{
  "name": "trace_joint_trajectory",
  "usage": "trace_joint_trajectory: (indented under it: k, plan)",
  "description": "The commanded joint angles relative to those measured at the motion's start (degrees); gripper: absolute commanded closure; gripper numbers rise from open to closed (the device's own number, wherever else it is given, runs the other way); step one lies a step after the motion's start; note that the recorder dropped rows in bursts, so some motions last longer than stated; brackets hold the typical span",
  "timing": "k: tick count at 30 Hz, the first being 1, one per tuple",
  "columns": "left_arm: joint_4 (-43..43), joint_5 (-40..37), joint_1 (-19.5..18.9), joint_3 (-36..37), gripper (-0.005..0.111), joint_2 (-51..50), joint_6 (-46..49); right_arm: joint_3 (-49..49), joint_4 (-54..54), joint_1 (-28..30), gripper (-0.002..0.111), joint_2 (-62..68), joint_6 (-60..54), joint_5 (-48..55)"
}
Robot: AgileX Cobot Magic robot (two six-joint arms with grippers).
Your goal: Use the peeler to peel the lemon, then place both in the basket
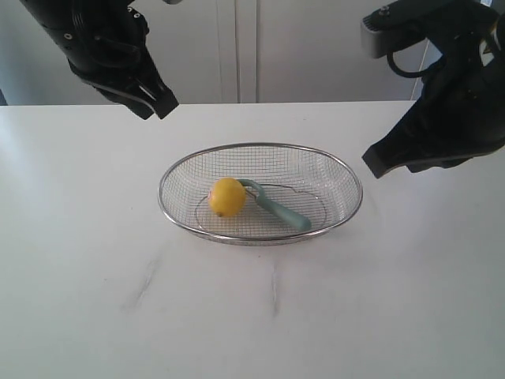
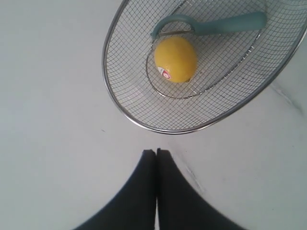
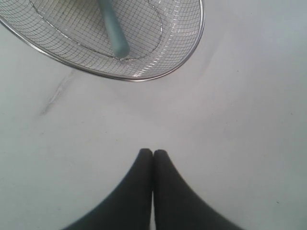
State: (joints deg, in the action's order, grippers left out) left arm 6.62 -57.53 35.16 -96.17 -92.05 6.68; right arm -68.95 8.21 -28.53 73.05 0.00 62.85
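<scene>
The yellow lemon (image 1: 226, 197) (image 2: 175, 59) lies inside the silver wire-mesh basket (image 1: 177, 170) (image 2: 111, 91) (image 3: 192, 48) at the table's middle. The teal peeler (image 1: 278, 207) (image 2: 216, 25) (image 3: 113, 28) rests beside it in the basket, its curved head against the lemon. My left gripper (image 1: 157, 106) (image 2: 156, 152) hangs above the table at the back left, shut and empty. My right gripper (image 1: 375, 166) (image 3: 153, 152) hovers to the right of the basket, also shut with nothing in it.
The white table (image 1: 95, 260) carries a few faint grey scuff marks (image 1: 142, 284) in front of the basket. A pale wall with cabinet seams (image 1: 237, 47) stands behind the table.
</scene>
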Motion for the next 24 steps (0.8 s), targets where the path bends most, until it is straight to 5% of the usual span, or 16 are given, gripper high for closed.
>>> trace_joint_trajectory:
  k: [1,15,20,24]
  plan:
    - [0.48,-0.13,0.15,0.21,0.107,0.43,-0.50,0.17,0.45,0.48,0.108,-0.43,0.00,-0.23]
    - [0.67,1.52,0.27,0.53,0.107,9.39,-1.30,0.17,0.45,0.48,0.108,-0.43,0.00,-0.15]
    - [-2.07,14.97,-0.45,8.41,0.107,18.21,-2.14,0.17,0.45,0.48,0.108,-0.43,0.00,-0.15]
    - [-6.95,27.40,-5.45,20.03,0.107,25.80,-2.14,0.17,0.45,0.48,0.108,-0.43,0.00,-0.15]
